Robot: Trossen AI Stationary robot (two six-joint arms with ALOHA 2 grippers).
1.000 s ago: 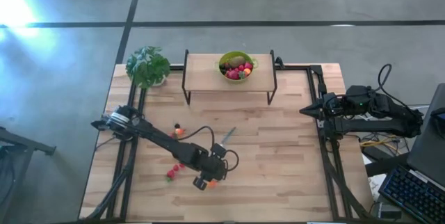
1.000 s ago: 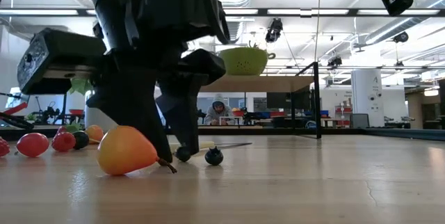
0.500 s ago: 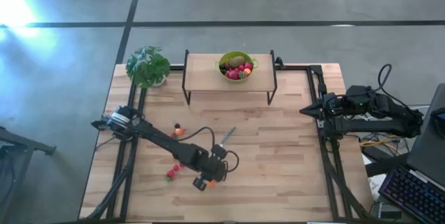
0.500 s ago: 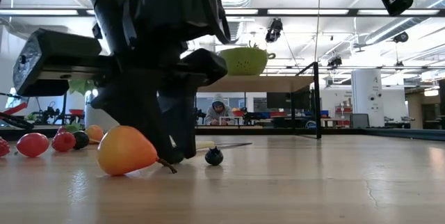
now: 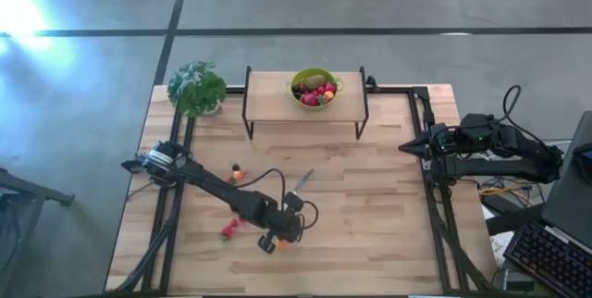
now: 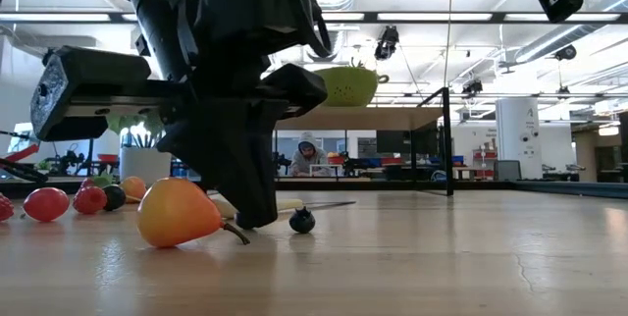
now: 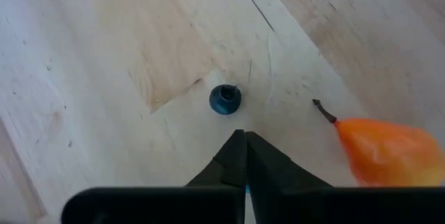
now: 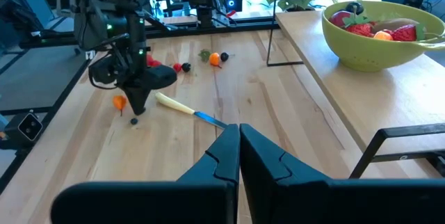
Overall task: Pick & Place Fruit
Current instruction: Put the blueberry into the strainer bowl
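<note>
So, high view: my left gripper (image 5: 269, 242) is down on the table (image 5: 370, 205) near the front edge, an orange fruit (image 5: 280, 242) near its side; a few red pieces (image 5: 228, 231) lie just beside my arm. Green bowl (image 5: 315, 88) of fruit sits on the raised shelf (image 5: 268, 102). My right gripper (image 5: 407, 148) waits at the right edge.

Low view: my left fingers are clenched together with tips on the wood, nothing between them. Orange pear-shaped fruit (image 6: 177, 213) just beside them, dark berry (image 6: 301, 221) on the other side, apart.

Left wrist view: the berry (image 7: 225, 99) lies just ahead of my closed tips, not held.

Right wrist view: my right fingers (image 8: 233, 156) are clenched, empty; the knife (image 8: 188, 109) lies near the left gripper.
</note>
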